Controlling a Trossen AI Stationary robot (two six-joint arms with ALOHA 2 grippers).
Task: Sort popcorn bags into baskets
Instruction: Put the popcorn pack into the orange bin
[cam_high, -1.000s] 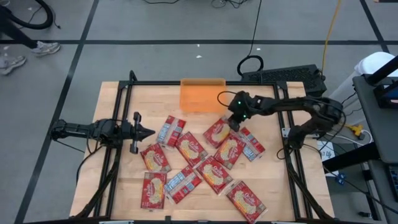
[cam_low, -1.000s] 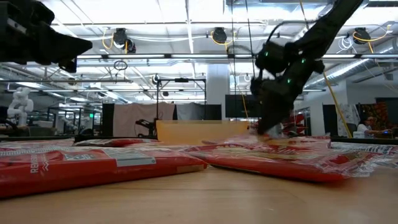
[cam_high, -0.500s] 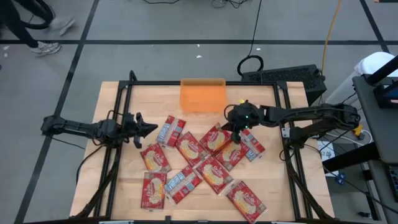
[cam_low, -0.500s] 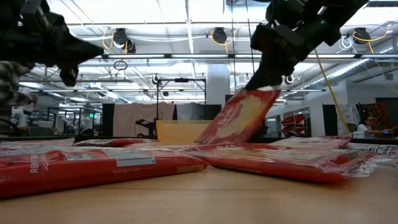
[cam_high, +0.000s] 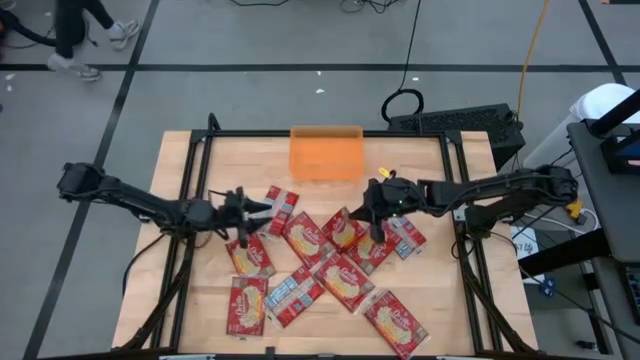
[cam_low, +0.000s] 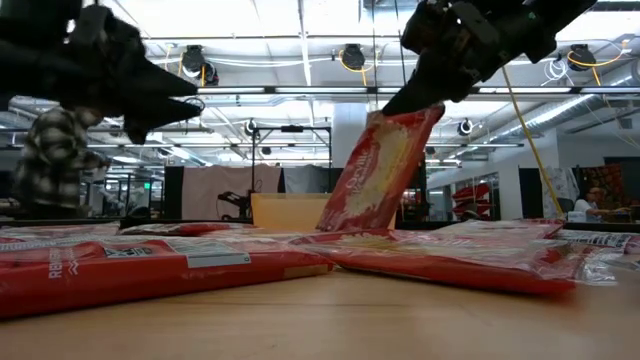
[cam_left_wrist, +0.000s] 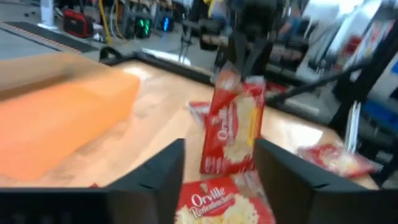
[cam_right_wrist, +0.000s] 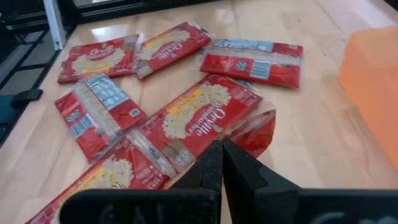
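Dangling packet (cam_low: 380, 170), lower edge among floored bags (cam_high: 345, 278)

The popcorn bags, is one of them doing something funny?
Yes. One popcorn bag stands almost upright instead of lying flat like the other bags, because the right gripper has pinched its top edge and lifted it, with its bottom edge still down among them. The orange basket holds no bags yet.
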